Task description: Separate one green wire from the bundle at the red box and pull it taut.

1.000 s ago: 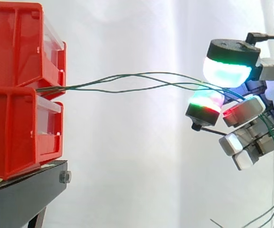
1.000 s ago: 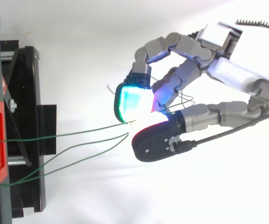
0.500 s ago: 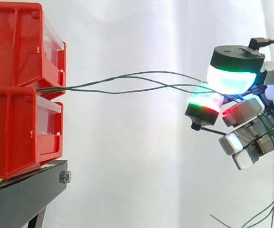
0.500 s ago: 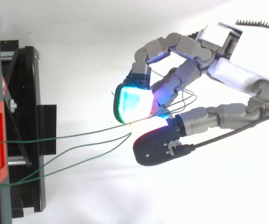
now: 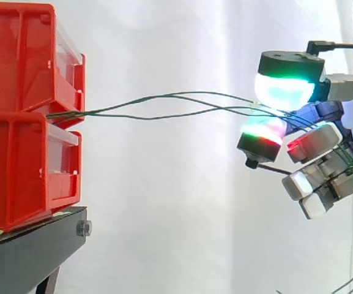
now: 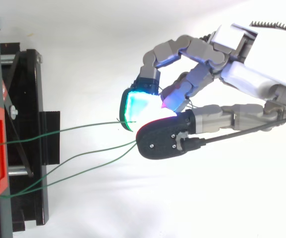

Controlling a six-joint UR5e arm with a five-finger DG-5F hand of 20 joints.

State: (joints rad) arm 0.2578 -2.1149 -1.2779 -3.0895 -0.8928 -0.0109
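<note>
Green wire (image 6: 83, 127) runs from the bundle (image 5: 66, 113) at the seam of the stacked red boxes (image 5: 17, 92) to the hand (image 6: 261, 69), pinched between thumb and one finger. We advise a firm pinch and a slow, straight draw away from the boxes. The wire is thin and springy, and we judge it may slip on the smooth, rounded pads (image 5: 283, 92).

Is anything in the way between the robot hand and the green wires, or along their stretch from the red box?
Nothing visible does. The green wires run through open air from the red boxes into the robot hand, passing between its glowing pads. No other object crosses that span.
</note>
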